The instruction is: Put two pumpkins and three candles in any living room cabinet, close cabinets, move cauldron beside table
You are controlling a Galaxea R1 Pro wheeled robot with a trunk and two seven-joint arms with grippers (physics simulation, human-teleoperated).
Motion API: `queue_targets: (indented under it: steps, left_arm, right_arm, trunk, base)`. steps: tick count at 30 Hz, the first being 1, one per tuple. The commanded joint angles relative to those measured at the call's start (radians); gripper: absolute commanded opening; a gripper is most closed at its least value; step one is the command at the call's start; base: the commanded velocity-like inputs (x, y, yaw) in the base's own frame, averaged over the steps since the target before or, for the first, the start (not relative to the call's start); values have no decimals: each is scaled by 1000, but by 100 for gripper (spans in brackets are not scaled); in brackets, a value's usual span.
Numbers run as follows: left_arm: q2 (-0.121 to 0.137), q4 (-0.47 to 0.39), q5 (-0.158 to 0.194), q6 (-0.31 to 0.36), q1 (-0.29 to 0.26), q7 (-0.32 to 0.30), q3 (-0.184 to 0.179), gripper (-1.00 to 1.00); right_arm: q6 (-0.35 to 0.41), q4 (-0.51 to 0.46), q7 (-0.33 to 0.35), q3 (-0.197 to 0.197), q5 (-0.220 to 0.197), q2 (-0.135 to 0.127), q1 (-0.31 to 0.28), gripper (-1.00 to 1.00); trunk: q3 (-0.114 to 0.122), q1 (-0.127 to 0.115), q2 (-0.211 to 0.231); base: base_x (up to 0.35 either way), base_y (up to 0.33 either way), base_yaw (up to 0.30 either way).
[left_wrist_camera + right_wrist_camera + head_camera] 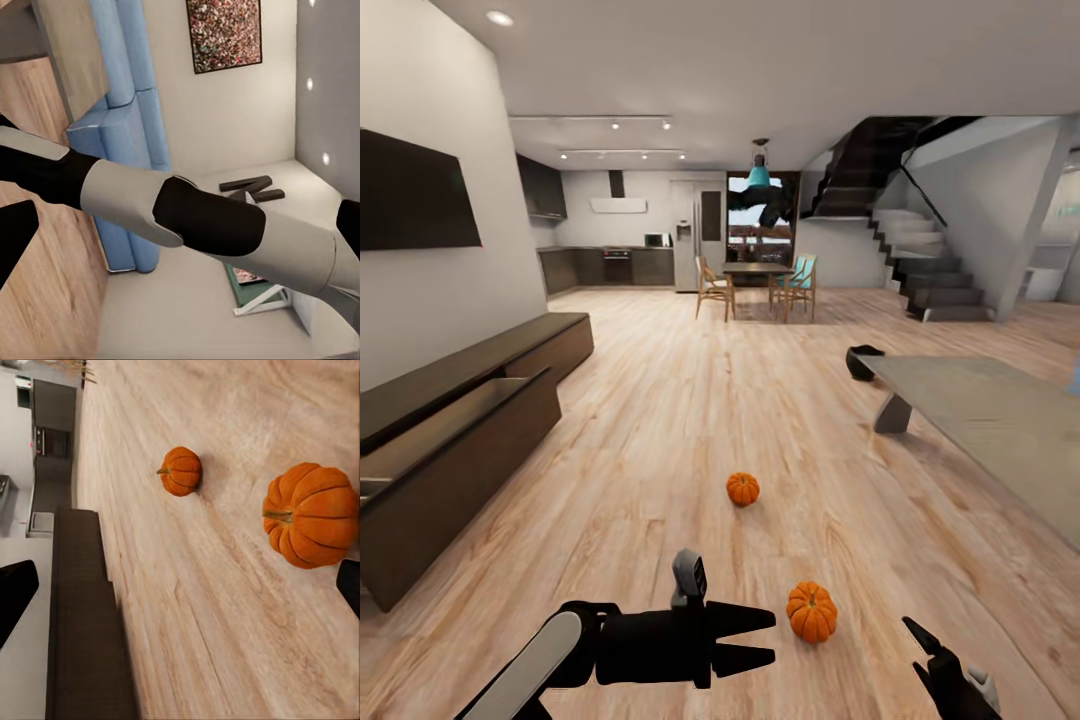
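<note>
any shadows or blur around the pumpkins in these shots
Head view: the near pumpkin and far pumpkin are sharp, casting only faint soft shadows on the floor. Right wrist view: both are crisp, with slightly darker patches beside them.

A wall TV (415,192) hangs left; dining chairs (712,287) and stairs (930,270) stand beyond.

Open-plan home: sofa (127,127), kitchen (610,262), staircase (920,250)
</note>
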Motion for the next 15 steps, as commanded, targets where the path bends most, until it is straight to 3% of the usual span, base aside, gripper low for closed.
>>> queue_targets:
  steps: [1,6,15]
  left_arm:
    - [1,0,-8,0,-1,-9,-1,100]
    - [2,0,-6,0,-1,-11,-1,100]
    - [5,0,-4,1,-1,-18,0,100]
  right_arm:
    - [10,3,4,8,-11,1,-1,100]
    - [10,3,4,8,-11,0,-1,100]
    - [10,3,3,8,-11,0,-1,100]
  trunk:
    - [0,0,0]
    - [2,0,0]
    - [2,0,0]
  base:
    - [-111,-280,-277]
    - [-158,-207,-212]
    - [-19,-21,-20]
